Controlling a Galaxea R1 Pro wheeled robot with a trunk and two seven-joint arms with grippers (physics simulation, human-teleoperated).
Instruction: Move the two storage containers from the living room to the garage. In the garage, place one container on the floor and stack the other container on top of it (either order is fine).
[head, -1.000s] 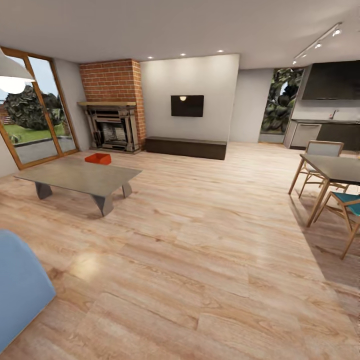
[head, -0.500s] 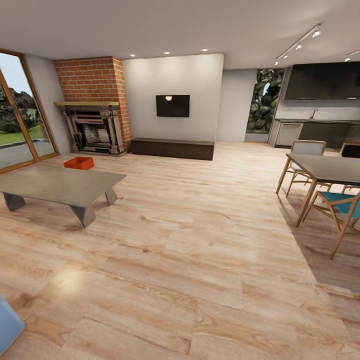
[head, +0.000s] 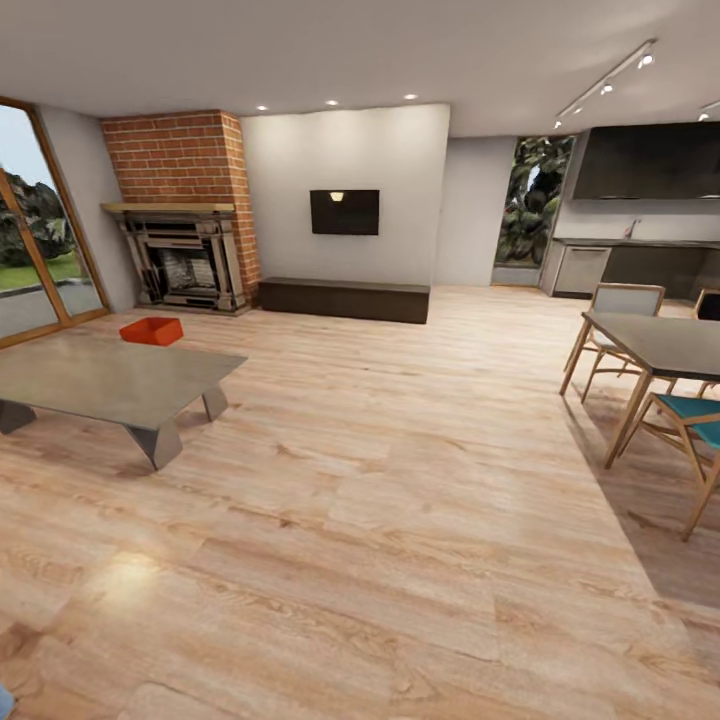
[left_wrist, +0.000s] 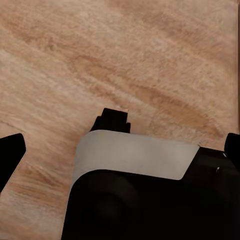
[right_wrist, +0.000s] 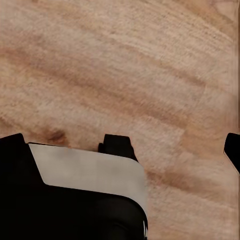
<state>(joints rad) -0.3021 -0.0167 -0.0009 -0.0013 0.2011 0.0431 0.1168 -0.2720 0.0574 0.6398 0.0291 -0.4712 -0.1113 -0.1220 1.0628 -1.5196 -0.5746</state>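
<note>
I am in the living room, on my way toward one orange-red storage container (head: 152, 330), which sits on the far side of the low grey coffee-table surface (head: 110, 378), in front of the brick fireplace (head: 182, 250); I see just this one bin from here. My left hand (left_wrist: 120, 145) and right hand (right_wrist: 125, 145) both hang over the wood-plank floor (head: 380, 500), fingertips wide apart and nothing between them, so both are released and free. The step in hand, as I judge it, is the approach: I should swing around the near corner of the surface and come up close on the container's side, so I can reach it squarely without stretching across the tabletop. The dining table (head: 660, 340) and chairs are well apart on the other side, so the open floor between gives me room to turn. Against half a second ago the whole picture has slid slightly: the dining table sits further toward the edge and the blue sofa corner has nearly left the bottom, so my view has moved, not the furniture.
</note>
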